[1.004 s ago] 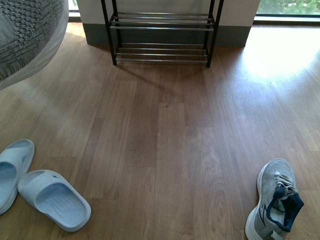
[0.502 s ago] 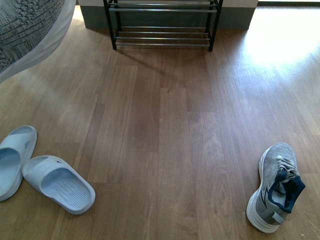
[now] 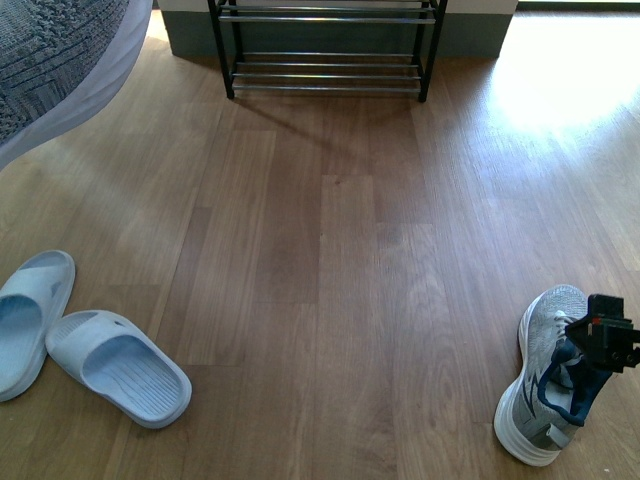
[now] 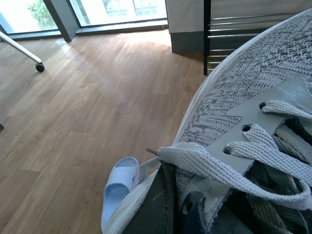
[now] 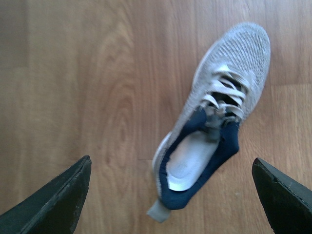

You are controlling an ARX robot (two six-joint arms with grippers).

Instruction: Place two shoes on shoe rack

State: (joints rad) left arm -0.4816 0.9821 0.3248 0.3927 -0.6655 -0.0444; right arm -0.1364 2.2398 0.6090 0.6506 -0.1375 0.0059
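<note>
On my front feed the lifted sneaker [image 3: 60, 60] fills the top left corner, held high off the wood floor [image 3: 330, 280] and close to the lens. The left wrist camera shows its grey mesh and white laces right up against the left gripper [image 4: 163, 207]. One dark finger presses along the shoe's side near the collar, so I read that gripper as pinching the lifted sneaker, though the other finger is hidden.

The second sneaker [image 3: 535, 390] lies on the floor at the near right, toe pointing away from me, navy lining open to the camera. The right gripper [image 3: 608, 342] hangs just above the right side of its collar. From the right wrist camera its two dark fingertips sit wide apart with the second sneaker [image 5: 214, 112] between and below them, not touching it.

The two pale blue slides [image 3: 120, 365] rest side by side at the near left.

The shoe rack [image 3: 325, 45] stands at the far end of the floor against the grey wall base, well apart from all the shoes.
</note>
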